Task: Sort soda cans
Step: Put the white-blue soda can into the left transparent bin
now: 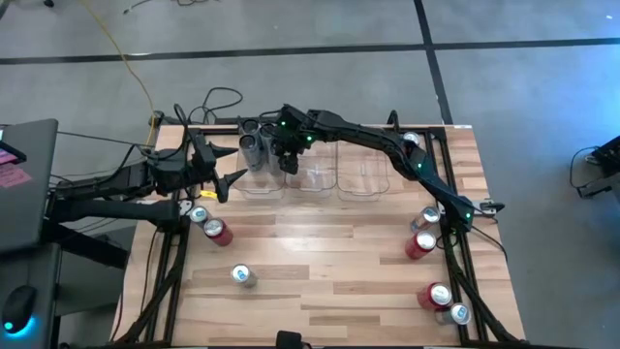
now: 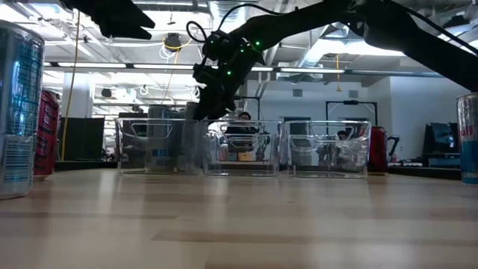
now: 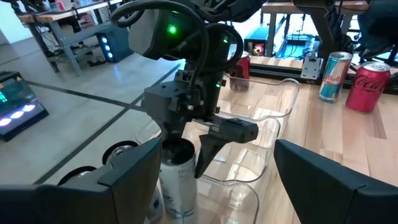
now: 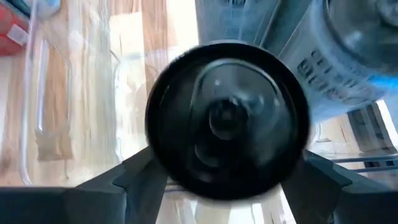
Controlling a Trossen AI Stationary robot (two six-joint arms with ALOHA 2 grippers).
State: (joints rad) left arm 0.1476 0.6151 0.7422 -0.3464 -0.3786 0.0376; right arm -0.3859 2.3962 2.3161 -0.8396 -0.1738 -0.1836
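The right gripper [image 1: 288, 158] straddled a dark can [image 3: 180, 180], apparently releasing it into the left bin [image 1: 262, 184], jaws parted.

You have three clear bins [image 1: 312, 180] | about three grey cans [image 1: 254, 147] in the left bin | four red cans [image 1: 419, 244] | about four silver-blue cans [image 1: 241, 276] loose on the table [image 1: 329, 262].

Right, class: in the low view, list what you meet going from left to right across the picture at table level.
Silver-blue can at the left edge → red can behind it → left clear bin → middle clear bin → right clear bin → red can farther back → can at the right edge.
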